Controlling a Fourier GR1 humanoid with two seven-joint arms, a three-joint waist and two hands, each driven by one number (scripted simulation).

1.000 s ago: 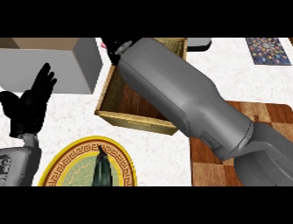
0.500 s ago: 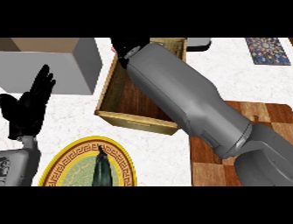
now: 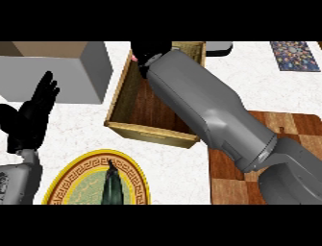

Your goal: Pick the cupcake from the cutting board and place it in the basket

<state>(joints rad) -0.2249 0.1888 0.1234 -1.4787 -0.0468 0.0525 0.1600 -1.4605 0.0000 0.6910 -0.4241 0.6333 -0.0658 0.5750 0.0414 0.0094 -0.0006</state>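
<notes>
My right forearm reaches from the lower right across the cutting board [image 3: 302, 132] to the far end of the wooden basket [image 3: 148, 130]. The right hand [image 3: 151, 50] is over that far end, curled, at the top edge of the view. A small pink sliver of the cupcake [image 3: 133, 56] shows at its left side; the rest is hidden by the hand. My left hand [image 3: 27, 117] rests open at the left, fingers up, away from the basket.
A grey box [image 3: 57, 69] stands just left of the basket. A yellow-rimmed plate [image 3: 75, 170] with a dark upright object [image 3: 111, 182] lies at the front. A patterned mat [image 3: 294, 49] and a grey object [image 3: 220, 47] are at the back right.
The right hand and forearm have shifted slightly right over the basket's far end. The left hand has stayed where it was.
</notes>
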